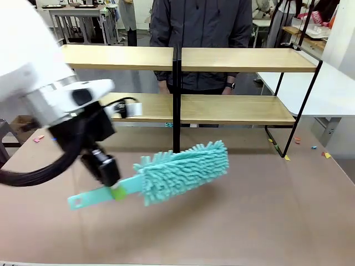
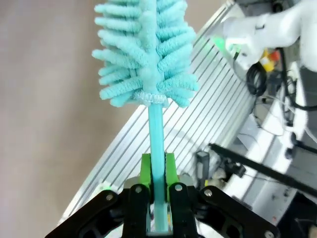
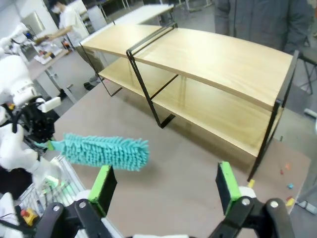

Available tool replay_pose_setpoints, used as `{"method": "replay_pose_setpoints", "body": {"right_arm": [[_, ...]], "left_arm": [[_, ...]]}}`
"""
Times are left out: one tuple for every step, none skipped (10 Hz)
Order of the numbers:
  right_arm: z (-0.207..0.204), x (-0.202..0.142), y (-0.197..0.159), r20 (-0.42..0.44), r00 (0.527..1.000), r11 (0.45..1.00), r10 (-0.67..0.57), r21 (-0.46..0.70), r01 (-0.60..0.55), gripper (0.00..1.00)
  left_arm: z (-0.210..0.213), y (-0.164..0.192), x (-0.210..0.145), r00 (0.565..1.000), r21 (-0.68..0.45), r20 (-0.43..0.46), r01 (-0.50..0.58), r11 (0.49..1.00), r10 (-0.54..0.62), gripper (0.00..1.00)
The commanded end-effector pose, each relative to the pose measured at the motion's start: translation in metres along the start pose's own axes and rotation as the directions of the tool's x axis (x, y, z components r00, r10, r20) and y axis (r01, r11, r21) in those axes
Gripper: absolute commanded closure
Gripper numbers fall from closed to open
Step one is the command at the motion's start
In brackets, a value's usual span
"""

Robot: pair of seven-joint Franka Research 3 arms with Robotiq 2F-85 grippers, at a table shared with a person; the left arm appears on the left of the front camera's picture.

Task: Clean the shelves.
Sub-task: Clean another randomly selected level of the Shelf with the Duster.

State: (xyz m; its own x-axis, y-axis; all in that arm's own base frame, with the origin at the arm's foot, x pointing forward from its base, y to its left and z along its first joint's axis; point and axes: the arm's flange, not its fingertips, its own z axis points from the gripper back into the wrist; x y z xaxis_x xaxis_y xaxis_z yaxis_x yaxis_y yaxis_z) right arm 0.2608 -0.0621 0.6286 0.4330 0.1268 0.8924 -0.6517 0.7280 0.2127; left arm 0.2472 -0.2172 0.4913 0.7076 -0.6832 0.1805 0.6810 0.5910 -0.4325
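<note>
Shelves come last in this near-to-far account. Nearest, the left gripper point(image 1: 115, 188) is clamped on the flat handle of a teal duster point(image 1: 186, 170), held in the air above the brown table point(image 1: 249, 221) with its fluffy head pointing right. The right gripper point(image 3: 166, 191) has its fingers spread wide, holding nothing. Beyond, the shelves point(image 1: 233, 60) stand across the far side of the table, a person behind them. Likely risks: the thin handle twisting in the grip, or the head snagging the black centre post.
</note>
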Motion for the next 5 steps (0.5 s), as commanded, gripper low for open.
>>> {"method": "replay_pose_setpoints", "body": {"right_arm": [[-0.001, 0.0, 0.0, -0.001, 1.0, 1.0, 0.0, 0.001, 0.0, 0.0], [-0.001, 0.0, 0.0, -0.001, 1.0, 1.0, 0.0, 0.001, 0.0, 0.0], [-0.001, 0.0, 0.0, -0.001, 1.0, 1.0, 0.0, 0.001, 0.0, 0.0], [-0.001, 0.0, 0.0, -0.001, 1.0, 1.0, 0.0, 0.001, 0.0, 0.0], [-0.001, 0.0, 0.0, -0.001, 1.0, 1.0, 0.0, 0.001, 0.0, 0.0]], "left_arm": [[0.015, 0.018, -0.03, 0.998, 0.019, 0.069, 0.013, 1.0, -0.014, 0.87], [0.02, 0.028, -0.043, 0.995, 0.037, 0.102, -0.028, 0.999, 0.024, 0.87], [0.023, 0.035, -0.05, 0.991, 0.037, 0.123, -0.06, 0.997, 0.055, 0.87], [0.025, 0.038, -0.047, 0.983, 0.02, 0.143, -0.119, 0.993, 0.115, 0.87], [0.034, 0.028, -0.032, 0.995, 0.035, 0.095, -0.045, 0.998, 0.041, 0.87]]}}
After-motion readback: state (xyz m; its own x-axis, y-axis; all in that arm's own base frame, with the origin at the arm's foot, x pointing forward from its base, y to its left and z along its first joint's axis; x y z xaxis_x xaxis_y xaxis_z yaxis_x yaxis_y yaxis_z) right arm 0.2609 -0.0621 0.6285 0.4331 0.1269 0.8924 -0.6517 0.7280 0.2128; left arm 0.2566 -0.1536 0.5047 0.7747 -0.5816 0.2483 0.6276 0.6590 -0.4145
